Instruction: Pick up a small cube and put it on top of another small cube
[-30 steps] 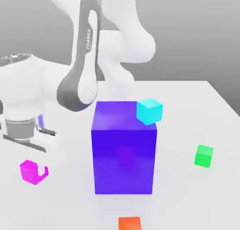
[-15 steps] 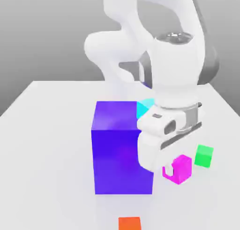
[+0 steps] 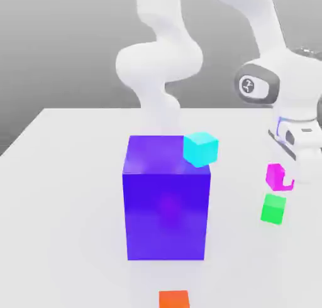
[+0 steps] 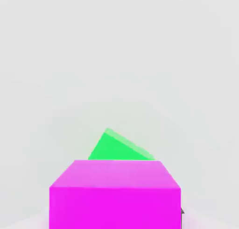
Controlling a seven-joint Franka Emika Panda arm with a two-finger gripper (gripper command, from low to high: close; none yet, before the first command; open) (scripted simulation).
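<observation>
Magenta cube (image 3: 274,175) is gripped by the closed gripper (image 3: 280,178), held in the air just above the green cube (image 3: 273,209), not touching it. Green cube rests on the white table (image 3: 69,175), at the exterior view's right of the big blue-purple block (image 3: 166,200)

The pink cube (image 3: 275,175) is small, plain and bright magenta. It hangs clear of the table at the exterior view's right, directly above the green cube (image 3: 273,209) with a narrow gap between them. The green cube is small, plain, the same size, and sits flat on the white table. In the hand view the pink cube (image 4: 115,194) covers most of the green cube (image 4: 117,148), whose corner is rotated relative to it.
</observation>
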